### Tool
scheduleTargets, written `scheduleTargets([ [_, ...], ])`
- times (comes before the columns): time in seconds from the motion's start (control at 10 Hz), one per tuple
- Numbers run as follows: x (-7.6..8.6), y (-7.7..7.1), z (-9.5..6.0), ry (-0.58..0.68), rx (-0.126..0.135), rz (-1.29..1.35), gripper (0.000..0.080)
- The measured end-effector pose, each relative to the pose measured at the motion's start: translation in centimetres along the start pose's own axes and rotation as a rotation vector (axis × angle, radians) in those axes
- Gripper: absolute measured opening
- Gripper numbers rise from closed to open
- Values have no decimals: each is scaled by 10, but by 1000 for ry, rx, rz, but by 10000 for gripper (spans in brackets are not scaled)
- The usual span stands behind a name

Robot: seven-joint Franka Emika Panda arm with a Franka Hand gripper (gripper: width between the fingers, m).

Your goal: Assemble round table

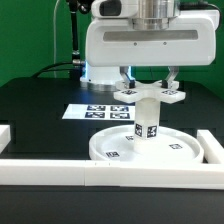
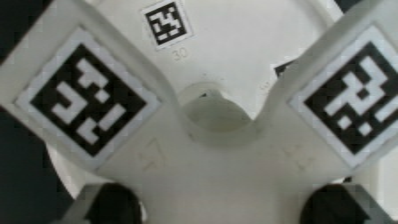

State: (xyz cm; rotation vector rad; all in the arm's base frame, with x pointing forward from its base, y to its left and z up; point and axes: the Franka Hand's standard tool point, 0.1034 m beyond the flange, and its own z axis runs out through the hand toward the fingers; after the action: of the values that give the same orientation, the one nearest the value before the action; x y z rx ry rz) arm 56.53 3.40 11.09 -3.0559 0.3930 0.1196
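Observation:
The large rimmed disc (image 1: 105, 148) lies flat on the black table near the front rail. The short cylindrical leg (image 1: 147, 122) stands upright on its central hub. The cross-shaped foot (image 1: 150, 95) sits level on top of the leg. My gripper (image 1: 150, 84) comes straight down over the foot with a finger on each side of it. In the wrist view the foot (image 2: 196, 70) fills the frame, with tagged arms and the leg showing in the notch between them. The foot's central part sits between my gripper's (image 2: 231, 205) dark fingertips (image 2: 111, 205), which press its two edges.
The marker board (image 1: 92, 112) lies behind the disc. White border rails run along the front (image 1: 100, 168), the exterior view's left (image 1: 5, 135) and its right (image 1: 212, 147). The robot's white base (image 1: 100, 72) stands at the back, with a green curtain behind.

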Motion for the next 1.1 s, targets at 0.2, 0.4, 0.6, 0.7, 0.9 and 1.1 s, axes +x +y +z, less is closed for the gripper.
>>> scheduleTargets([
  [0.2,0,0,1,12,28,224,443],
  [0.4,-1,-1,1,13,50,428,443],
  [0.6,-1,-1,1,3,69,646,443],
  [0.7,-1,-2,1,6,71,741,443],
  [0.9,-1,-3,2,16,79,900,443],
  [1.1,-1,-3,2,13,83,1090,443],
])
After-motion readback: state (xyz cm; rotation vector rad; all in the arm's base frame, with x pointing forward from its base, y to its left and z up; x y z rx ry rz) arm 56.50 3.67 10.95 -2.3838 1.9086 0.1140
